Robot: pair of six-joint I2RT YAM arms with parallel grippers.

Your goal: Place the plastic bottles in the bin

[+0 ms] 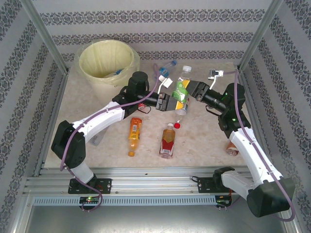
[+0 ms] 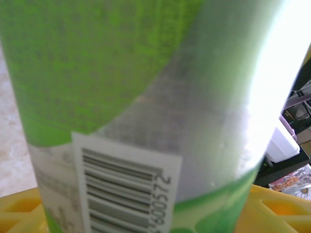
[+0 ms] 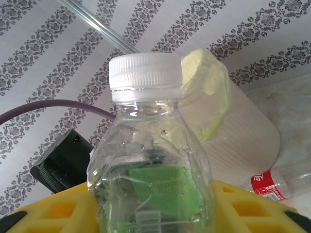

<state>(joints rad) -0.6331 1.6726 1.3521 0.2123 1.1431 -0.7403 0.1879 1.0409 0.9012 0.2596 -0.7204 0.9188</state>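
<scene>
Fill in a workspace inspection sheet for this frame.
Surface: pale marbled tabletop, no spills seen.
Job's things: green-label bottle held up between the arms; orange bottle, red-label bottle and blue-capped bottle lying loose; lined bin at far left.
Clutter: loose red cap by the red-label bottle, small reddish item near the right arm.
Grippers: right gripper closed on the green-label bottle, left gripper part open at it, yellow fingers either side.
Cables: purple cables run along both arms.
Surroundings: patterned walls, metal frame.
</scene>
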